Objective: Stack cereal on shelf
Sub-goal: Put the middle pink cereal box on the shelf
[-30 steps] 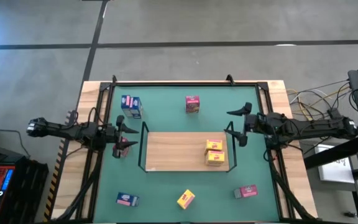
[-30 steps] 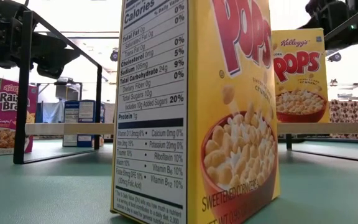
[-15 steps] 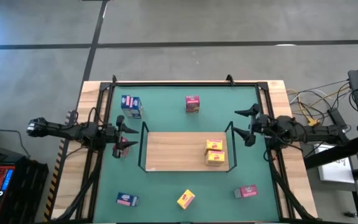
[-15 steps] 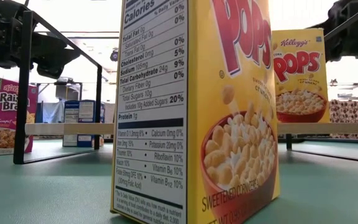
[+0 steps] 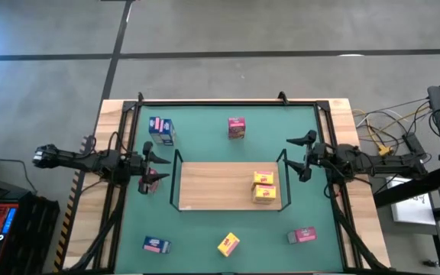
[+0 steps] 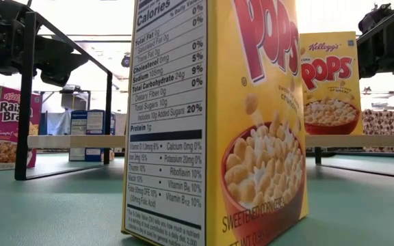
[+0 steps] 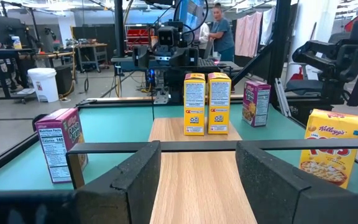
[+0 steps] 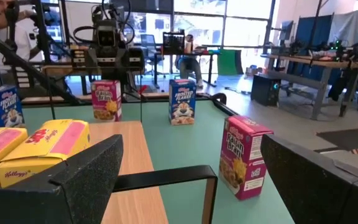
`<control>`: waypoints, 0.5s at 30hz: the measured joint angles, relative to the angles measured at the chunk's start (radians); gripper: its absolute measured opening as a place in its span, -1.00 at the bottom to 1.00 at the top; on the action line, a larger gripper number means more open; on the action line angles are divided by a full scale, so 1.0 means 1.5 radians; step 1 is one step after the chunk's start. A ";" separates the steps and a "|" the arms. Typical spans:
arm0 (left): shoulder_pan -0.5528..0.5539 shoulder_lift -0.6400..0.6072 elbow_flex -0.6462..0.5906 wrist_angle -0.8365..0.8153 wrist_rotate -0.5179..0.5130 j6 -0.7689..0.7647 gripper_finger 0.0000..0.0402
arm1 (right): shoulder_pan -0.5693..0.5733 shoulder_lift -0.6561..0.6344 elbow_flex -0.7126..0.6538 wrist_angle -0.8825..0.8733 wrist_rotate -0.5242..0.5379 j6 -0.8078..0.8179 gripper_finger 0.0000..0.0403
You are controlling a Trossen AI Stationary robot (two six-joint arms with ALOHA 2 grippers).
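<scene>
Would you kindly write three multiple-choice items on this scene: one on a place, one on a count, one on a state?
1. Where is the loose yellow box?
A on the green table, off the shelf
B on the shelf
C on the floor
2. How many boxes stand on the shelf?
A none
B two
C five
3. The right tool is:
A open, empty
B shut on a box
C out of sight
Key: A, it lies off the board; B, two yellow boxes stand together; A, its fingers are spread with nothing between them.
</scene>
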 joint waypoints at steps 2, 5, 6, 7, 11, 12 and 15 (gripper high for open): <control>0.000 0.000 0.000 0.000 0.000 0.000 -0.04 | 0.000 0.000 0.000 0.000 0.000 0.000 0.84; 0.000 0.000 0.000 0.000 0.000 0.000 -0.04 | 0.000 0.000 0.000 0.000 0.000 0.000 0.84; 0.000 0.000 0.000 0.000 0.000 0.000 -0.04 | 0.000 0.000 0.000 0.000 0.000 0.000 0.84; 0.000 0.000 0.000 0.000 0.000 0.000 -0.04 | 0.000 0.000 0.000 0.000 0.000 0.000 0.84; 0.000 0.000 0.000 0.002 0.000 0.000 -0.04 | 0.000 0.000 0.000 0.000 0.000 0.000 0.84; 0.000 0.000 0.000 0.004 0.000 0.000 -0.04 | 0.000 0.000 0.000 0.000 0.000 0.000 0.84; 0.000 0.000 0.000 0.015 0.000 0.000 -0.04 | 0.000 0.000 0.000 0.000 0.000 0.000 0.84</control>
